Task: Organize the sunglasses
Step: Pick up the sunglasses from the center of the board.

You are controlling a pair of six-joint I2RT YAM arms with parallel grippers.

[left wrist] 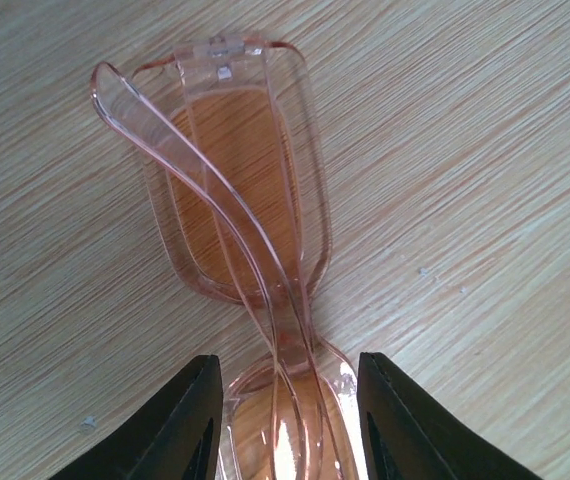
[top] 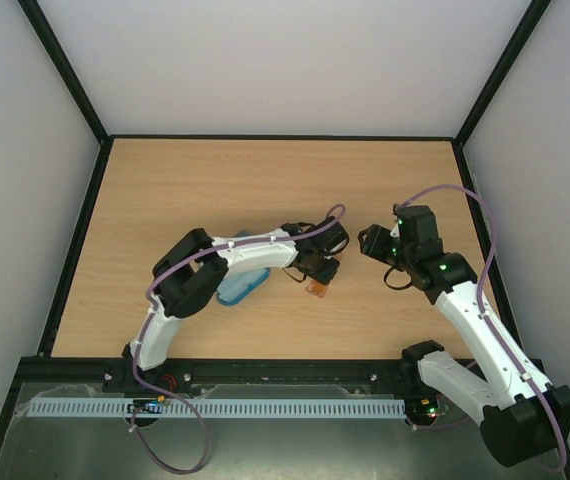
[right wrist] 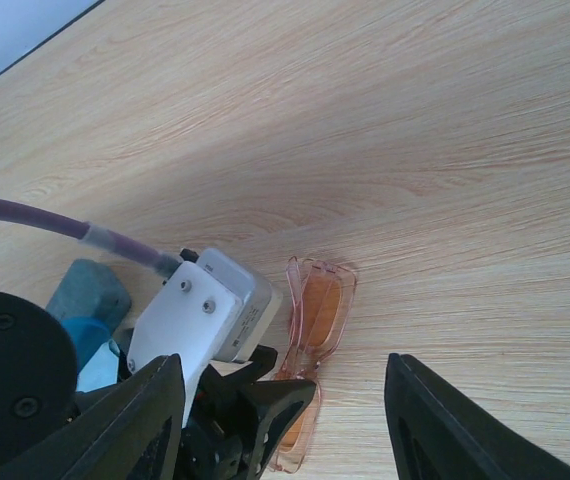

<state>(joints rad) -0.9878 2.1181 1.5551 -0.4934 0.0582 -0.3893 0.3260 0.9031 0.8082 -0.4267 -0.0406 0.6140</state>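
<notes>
A folded pair of sunglasses [left wrist: 235, 170] with orange translucent lenses and a thin pinkish frame lies flat on the wooden table [top: 215, 190], near its middle [top: 317, 289]. My left gripper [left wrist: 287, 360] is low over the near lens. Its black fingers [left wrist: 190, 420] stand on either side of that lens with narrow gaps, so it is open. My right gripper [right wrist: 285, 362] hovers to the right [top: 368, 243], open wide and holding nothing. The same sunglasses [right wrist: 322, 310] show in its view beside the left gripper's head.
A blue oblong case [top: 242, 287] lies under the left forearm, just left of the sunglasses, and its end shows in the right wrist view [right wrist: 87, 335]. Black frame rails [top: 75, 250] border the table.
</notes>
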